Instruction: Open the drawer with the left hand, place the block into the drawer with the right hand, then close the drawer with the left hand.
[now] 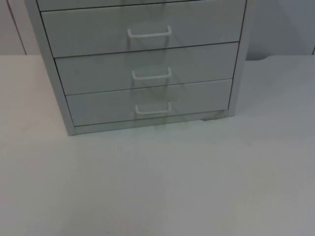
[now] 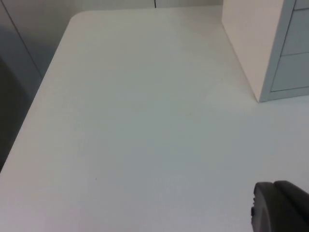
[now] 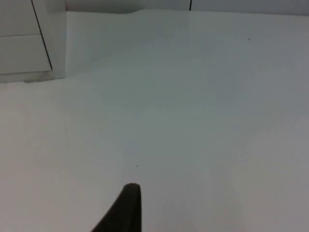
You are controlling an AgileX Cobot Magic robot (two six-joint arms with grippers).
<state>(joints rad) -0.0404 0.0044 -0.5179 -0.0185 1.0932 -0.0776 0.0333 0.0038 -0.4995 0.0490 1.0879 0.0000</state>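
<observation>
A light grey drawer cabinet (image 1: 98, 101) stands at the back middle of the white table (image 1: 157, 182). Three of its drawers show, all pushed in, each with a white handle: upper (image 1: 149, 33), middle (image 1: 151, 74) and lowest (image 1: 153, 108). In the left wrist view, my left gripper's black fingertip (image 2: 282, 210) hovers over bare table, well away from the cabinet's side (image 2: 251, 43). In the right wrist view, my right gripper's black fingertip (image 3: 126, 210) is over bare table too, with the cabinet's other front corner (image 3: 53, 43) far ahead.
The grey partition wall (image 1: 280, 24) rises behind the table. The table's rounded far corner (image 2: 77, 17) and its side edge (image 2: 29, 111) lie by the left arm. White table surface stretches in front of the cabinet.
</observation>
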